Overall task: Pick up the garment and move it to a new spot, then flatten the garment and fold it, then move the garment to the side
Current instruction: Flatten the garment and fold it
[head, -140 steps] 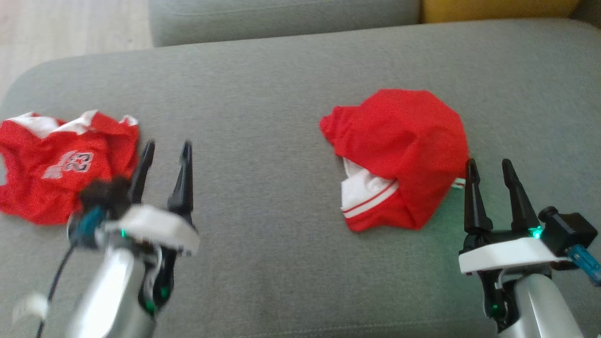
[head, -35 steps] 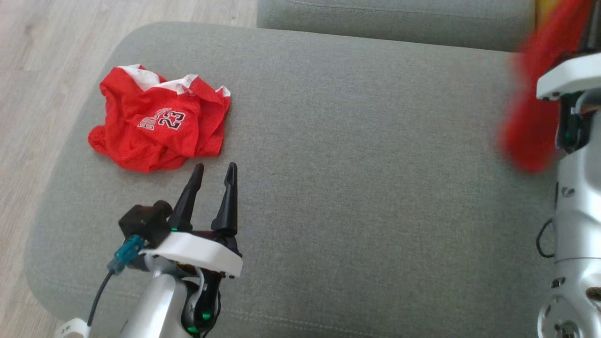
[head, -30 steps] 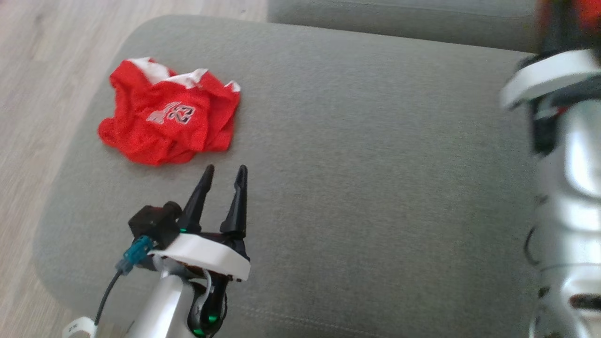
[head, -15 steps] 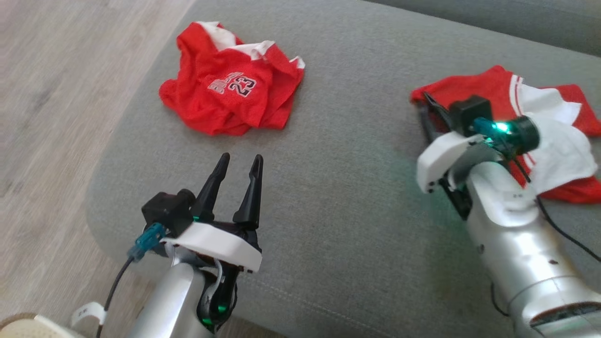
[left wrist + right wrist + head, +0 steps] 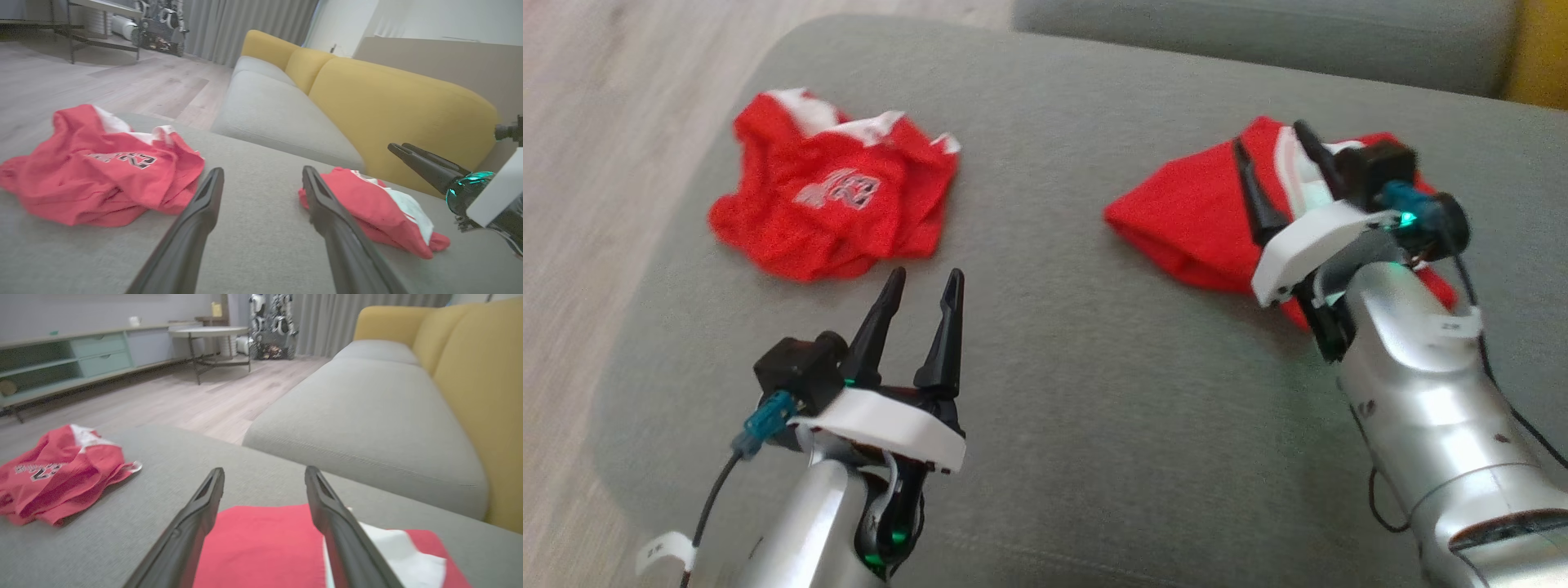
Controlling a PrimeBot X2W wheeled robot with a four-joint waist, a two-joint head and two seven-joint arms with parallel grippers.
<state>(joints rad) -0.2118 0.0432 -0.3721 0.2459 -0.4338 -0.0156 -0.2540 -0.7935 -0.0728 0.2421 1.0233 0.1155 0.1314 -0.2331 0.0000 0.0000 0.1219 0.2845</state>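
The garment, red with white trim, lies bunched on the right part of the grey seat cushion. My right gripper stands open over it, fingers spread, nothing between them. In the right wrist view the gripper points across the garment, red cloth showing between and under the fingers. My left gripper is open and empty, just short of a second crumpled red jersey with a printed number. The left wrist view has its gripper between the jersey and the garment.
The cushion's rounded left edge drops to a wooden floor. Another grey cushion and a yellow backrest lie behind. A shelf unit and a round table stand far across the room.
My right arm came down from high up with the garment and its jaws opened; the garment now lies on the cushion. The head camera has shifted. The left gripper stayed open.
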